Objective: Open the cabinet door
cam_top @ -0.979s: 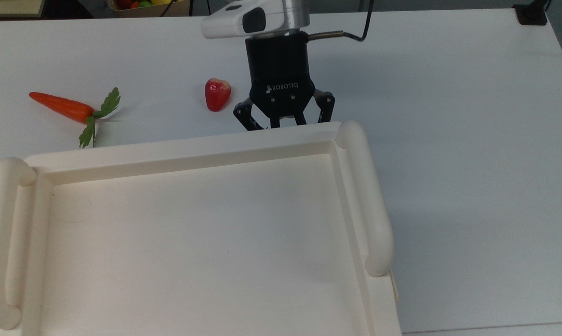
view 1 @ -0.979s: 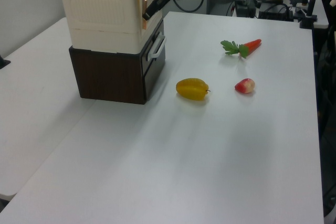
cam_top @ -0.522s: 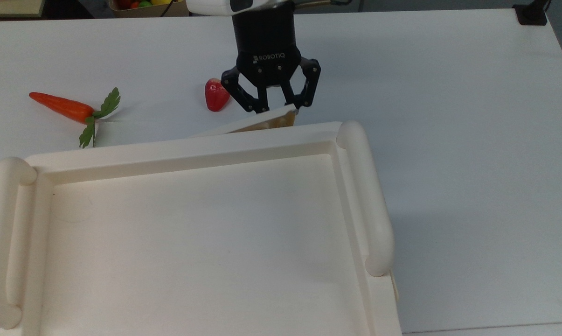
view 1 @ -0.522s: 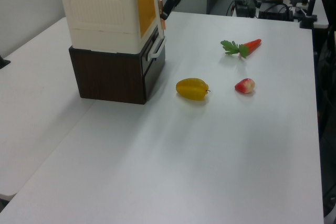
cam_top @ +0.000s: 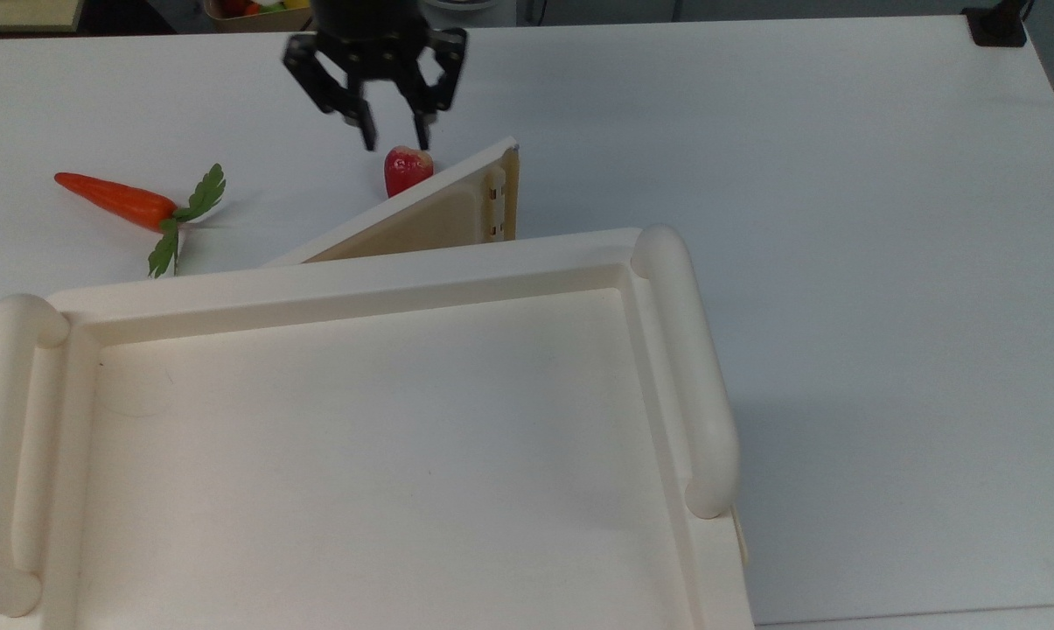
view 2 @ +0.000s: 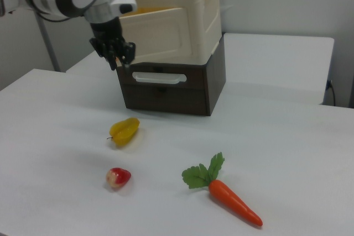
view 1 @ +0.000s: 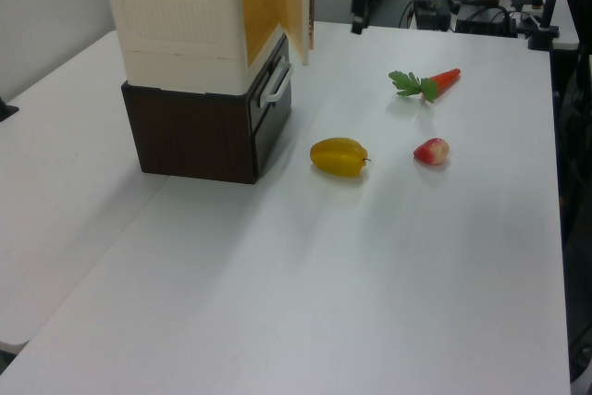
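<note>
The cabinet door (cam_top: 422,219) stands swung out at an angle from the cream cabinet (cam_top: 360,280), its inner face turned toward the camera. In the left view the cabinet door (view 1: 294,2) hangs open and shows a yellow interior. The right view has the cabinet door (view 2: 160,34) swung toward that view's left. My gripper (cam_top: 395,140) hovers beyond the door's free edge, above a red fruit, open with nothing between its fingers. The gripper (view 1: 356,20) is apart from the door, and in the right view the gripper (view 2: 119,62) hangs by the door's free edge.
A carrot (cam_top: 115,199) lies at the top view's left and a red fruit (cam_top: 404,171) sits behind the door. A yellow fruit (view 1: 339,156) lies in front of the dark drawer unit (view 1: 194,136), which has a white handle (view 2: 159,77).
The door went from shut to partly open to well open. The gripper let go of the door's edge and moved away toward the top view's upper left.
</note>
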